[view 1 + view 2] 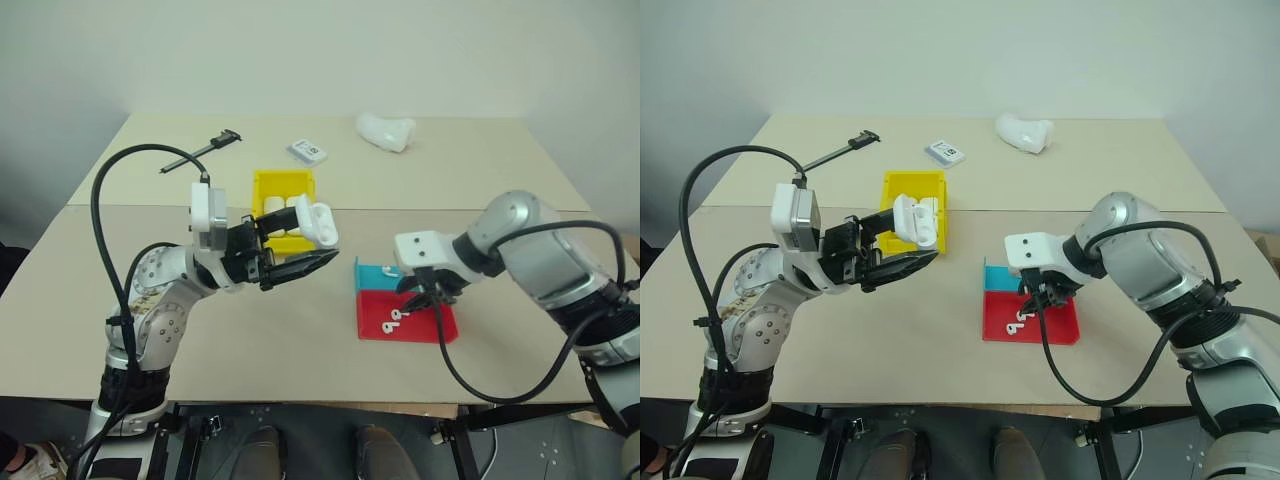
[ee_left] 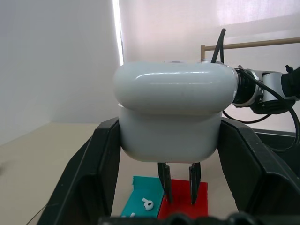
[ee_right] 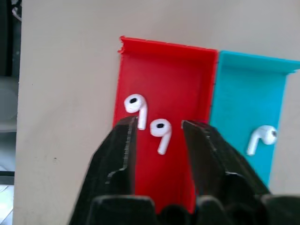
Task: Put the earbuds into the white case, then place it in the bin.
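While the left hand (image 1: 300, 262) gripped the white case (image 1: 318, 226), the right hand (image 3: 158, 129), half-open, straddled one earbud (image 3: 161, 134); its neighbour (image 3: 136, 107) risked being nudged away.

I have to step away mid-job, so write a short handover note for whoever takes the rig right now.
Left gripper: shut on the small glossy white rounded case, lid open, held up above the table near the bright yellow plastic bin.
Right gripper: fingers open, pointing down over the shallow red tray, straddling one of two tiny white stemmed earbuds there; not gripped yet.
A third earbud lies in the shallow teal tray.
Other white cases already sit in the bin.
Done: case picked up.
Left: pick earbuds, seat them in the case, put it in the bin.
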